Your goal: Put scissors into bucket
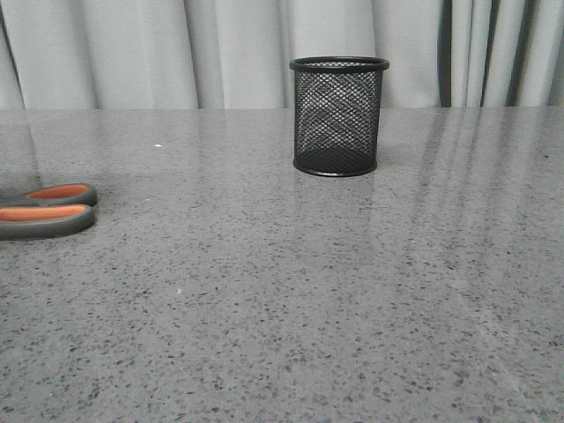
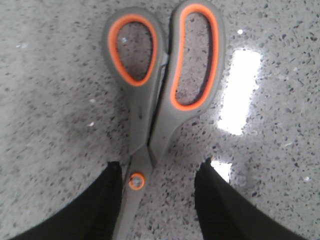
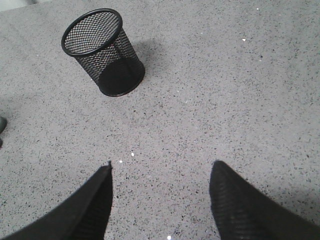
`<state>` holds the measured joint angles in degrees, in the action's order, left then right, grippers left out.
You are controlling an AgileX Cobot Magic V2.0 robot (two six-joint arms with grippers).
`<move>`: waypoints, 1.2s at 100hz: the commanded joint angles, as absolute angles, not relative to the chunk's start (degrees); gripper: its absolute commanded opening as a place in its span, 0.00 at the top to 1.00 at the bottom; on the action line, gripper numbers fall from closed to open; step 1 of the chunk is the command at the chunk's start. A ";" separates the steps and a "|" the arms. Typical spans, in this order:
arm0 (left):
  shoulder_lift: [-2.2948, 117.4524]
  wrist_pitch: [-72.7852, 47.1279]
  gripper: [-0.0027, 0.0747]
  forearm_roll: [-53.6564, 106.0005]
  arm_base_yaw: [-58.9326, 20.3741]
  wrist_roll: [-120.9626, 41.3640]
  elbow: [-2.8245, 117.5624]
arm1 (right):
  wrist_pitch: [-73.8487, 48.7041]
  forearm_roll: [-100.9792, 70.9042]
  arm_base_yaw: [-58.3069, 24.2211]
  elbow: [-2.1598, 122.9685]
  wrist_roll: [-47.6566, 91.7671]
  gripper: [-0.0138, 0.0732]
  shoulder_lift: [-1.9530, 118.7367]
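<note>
The scissors (image 2: 155, 100) lie flat on the table, grey handles lined in orange. In the front view only their handle loops (image 1: 48, 211) show at the left edge. My left gripper (image 2: 159, 172) is open and low over them, its fingers on either side of the orange pivot screw and the blade base, one finger close beside the blade. The blades run out of view between the fingers. The bucket (image 1: 338, 116), a black wire-mesh cup, stands upright at the back middle of the table and also shows in the right wrist view (image 3: 102, 52). My right gripper (image 3: 160, 170) is open and empty above bare table.
The grey speckled table (image 1: 291, 291) reaches to a pale curtain (image 1: 238, 53) behind the bucket. Neither arm shows in the front view.
</note>
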<state>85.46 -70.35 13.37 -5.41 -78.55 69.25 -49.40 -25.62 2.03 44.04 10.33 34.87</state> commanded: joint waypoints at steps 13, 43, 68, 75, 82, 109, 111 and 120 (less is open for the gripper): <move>86.39 -70.99 0.53 13.87 -7.54 -78.62 70.95 | -45.57 -26.90 2.03 45.90 10.71 0.40 35.35; 89.89 -69.56 0.53 13.49 -7.64 -78.74 70.95 | -45.49 -26.90 0.90 45.90 10.71 0.40 35.35; 92.37 -68.22 0.53 12.66 -7.64 -78.74 70.98 | -45.33 -26.90 0.90 45.90 10.71 0.40 35.35; 93.35 -68.72 0.53 12.66 -7.64 -78.74 70.98 | -45.33 -26.90 0.90 45.90 10.71 0.40 35.35; 93.95 -68.60 0.53 12.66 -7.64 -78.74 70.98 | -45.33 -26.90 0.90 45.90 10.71 0.40 35.35; 94.41 -70.19 0.57 12.52 -7.64 -81.42 70.98 | -45.23 -26.90 0.90 45.90 10.71 0.40 35.35; 94.41 -70.19 0.59 12.52 -7.64 -81.42 70.98 | -45.23 -26.90 0.90 45.90 10.71 0.40 35.35; 94.46 -70.19 0.73 12.85 -7.64 -81.32 70.98 | -45.10 -26.90 0.90 45.90 10.71 0.40 35.35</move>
<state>94.72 -69.46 11.71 -7.37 -81.33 70.69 -48.96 -25.62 0.94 44.04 10.24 34.87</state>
